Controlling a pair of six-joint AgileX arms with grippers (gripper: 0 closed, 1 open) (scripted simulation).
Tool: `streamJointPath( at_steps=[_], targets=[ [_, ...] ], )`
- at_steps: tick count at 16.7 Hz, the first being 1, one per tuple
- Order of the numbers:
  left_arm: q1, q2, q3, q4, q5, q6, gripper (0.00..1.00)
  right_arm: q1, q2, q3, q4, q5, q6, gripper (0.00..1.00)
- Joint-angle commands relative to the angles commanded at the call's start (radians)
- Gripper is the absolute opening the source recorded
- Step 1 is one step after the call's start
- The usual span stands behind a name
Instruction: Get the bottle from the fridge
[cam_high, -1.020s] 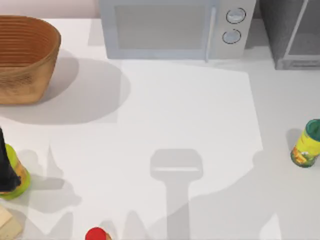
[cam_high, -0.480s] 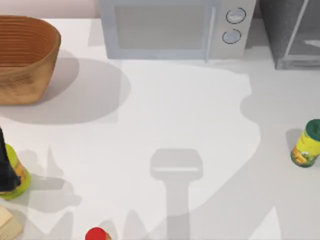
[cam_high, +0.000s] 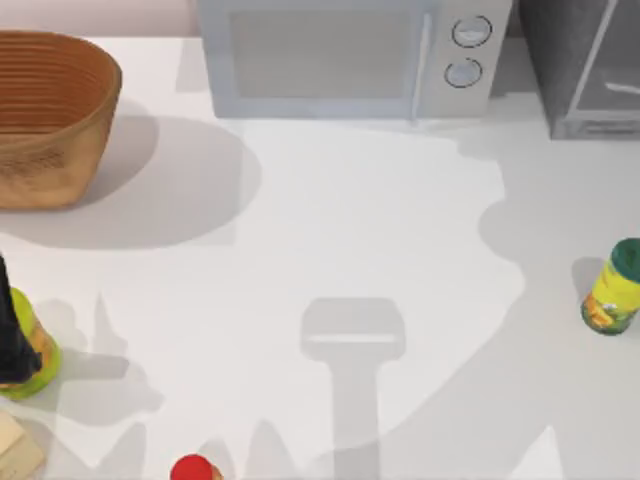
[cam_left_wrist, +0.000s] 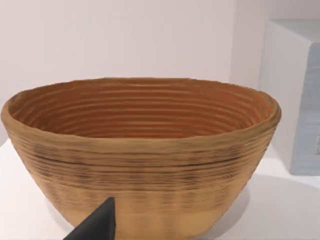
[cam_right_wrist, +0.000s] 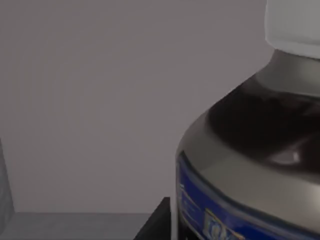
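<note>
- Bottle (cam_right_wrist: 260, 150) stands very close in your right wrist view, against a grey inner wall, so I judge it is inside the fridge (cam_high: 585, 65), at 1 o'clock on the desk (cam_high: 350, 250).
- Compared with a second ago, the arm shadow beside the fridge has grown; your right arm is probably reaching in.
- Right tool: I cannot tell if it is open or closed.
- Left tool (cam_left_wrist: 95, 225) is parked facing the basket (cam_left_wrist: 145, 150); its state is also unclear.

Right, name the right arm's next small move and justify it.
Probably ease forward and shut on the dark brown bottle with the white cap: it looms beside a dark finger against the dark grey fridge's inner wall, seemingly not yet gripped.
</note>
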Motion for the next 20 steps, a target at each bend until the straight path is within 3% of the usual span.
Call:
streamJointPath(
  at_steps=[8,16,20],
  targets=[
    [0.0,0.0,0.0,0.0,0.0,0.0,1.0,-0.052,-0.223,-0.362,0.132,-0.052,0.001,0.0],
    [0.0,0.0,0.0,0.0,0.0,0.0,1.0,-0.051,-0.251,-0.4,0.141,-0.056,0.003,0.0],
    [0.0,0.0,0.0,0.0,0.0,0.0,1.0,-0.022,-0.382,-0.462,0.077,-0.035,-0.002,0.0]
  ],
)
